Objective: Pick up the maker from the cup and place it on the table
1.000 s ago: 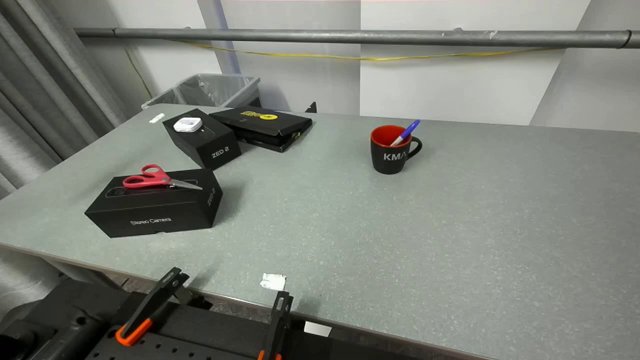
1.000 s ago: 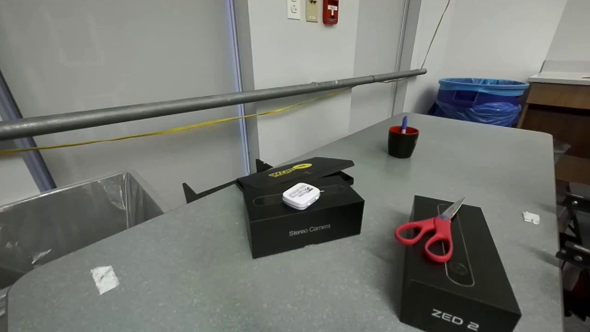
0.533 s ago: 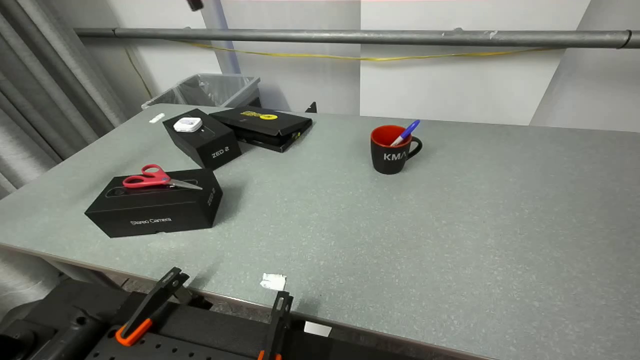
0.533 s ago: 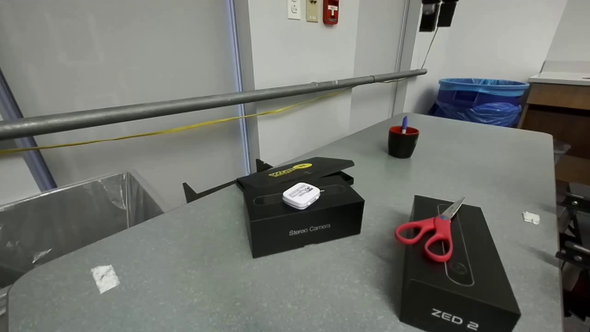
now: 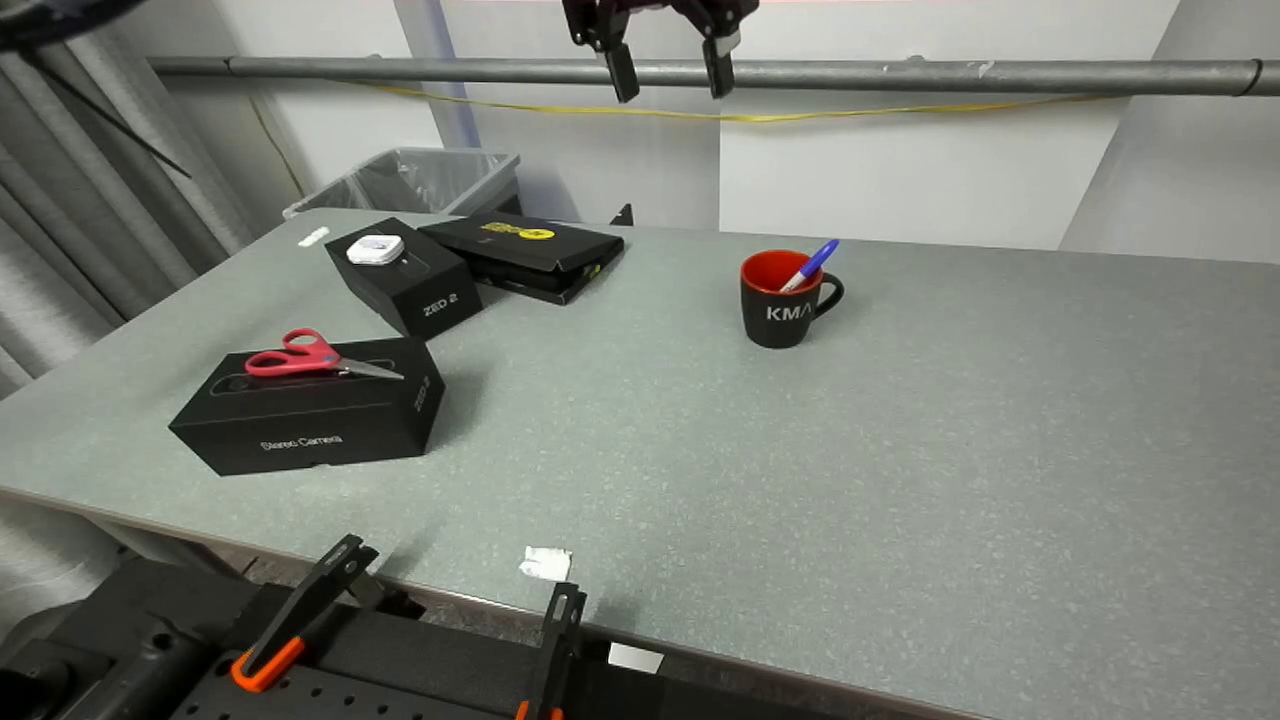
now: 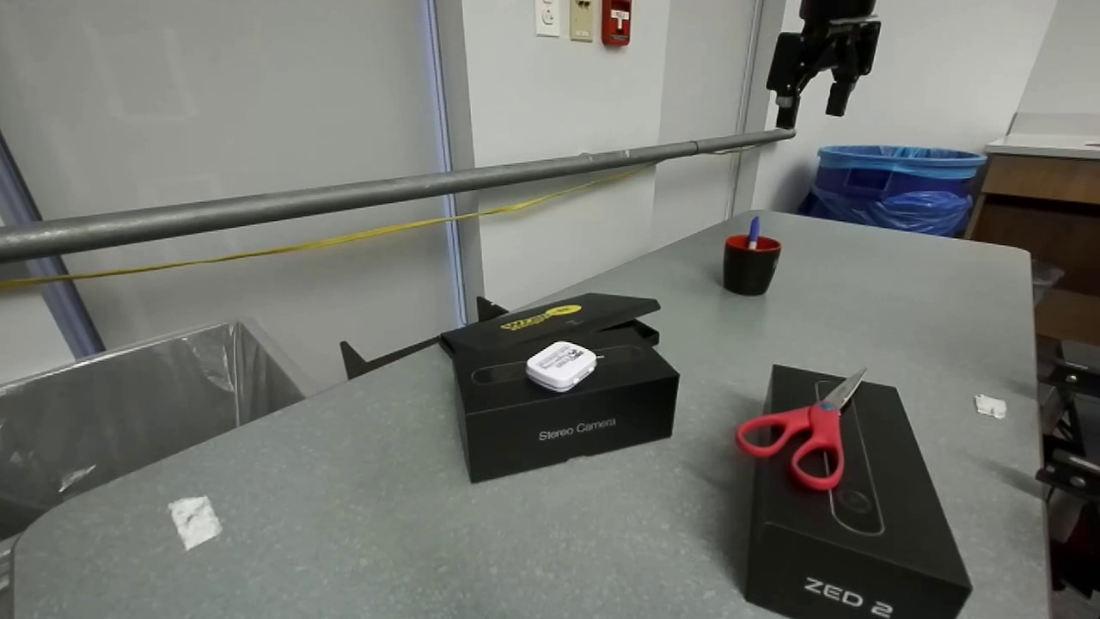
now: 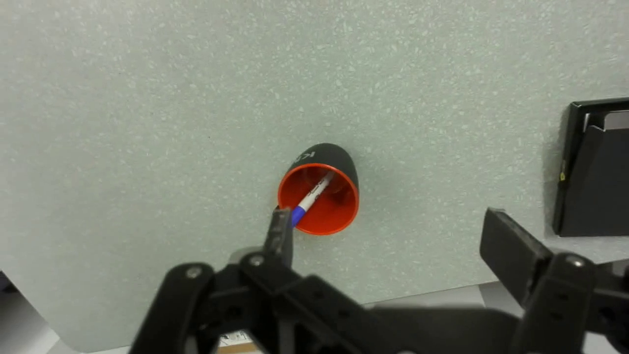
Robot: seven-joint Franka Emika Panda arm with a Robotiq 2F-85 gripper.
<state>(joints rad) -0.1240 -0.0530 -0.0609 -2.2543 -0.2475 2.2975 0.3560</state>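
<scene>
Below the gripper (image 5: 674,94), its jaws spread and empty, the marker (image 7: 314,194) leans in the cup (image 5: 775,325), blue end up, so centre the gap over that end before descending, to close without nudging the cup.

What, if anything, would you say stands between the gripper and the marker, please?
Nothing visible does: the gripper is open and higher than the mug, and the blue end of the marker sticks out above the rim. Only the mug's wall surrounds the marker's lower part.

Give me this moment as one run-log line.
gripper: open, empty, above tabletop | blue-and-white marker: leaning in red-lined black mug | placement: pending
</scene>
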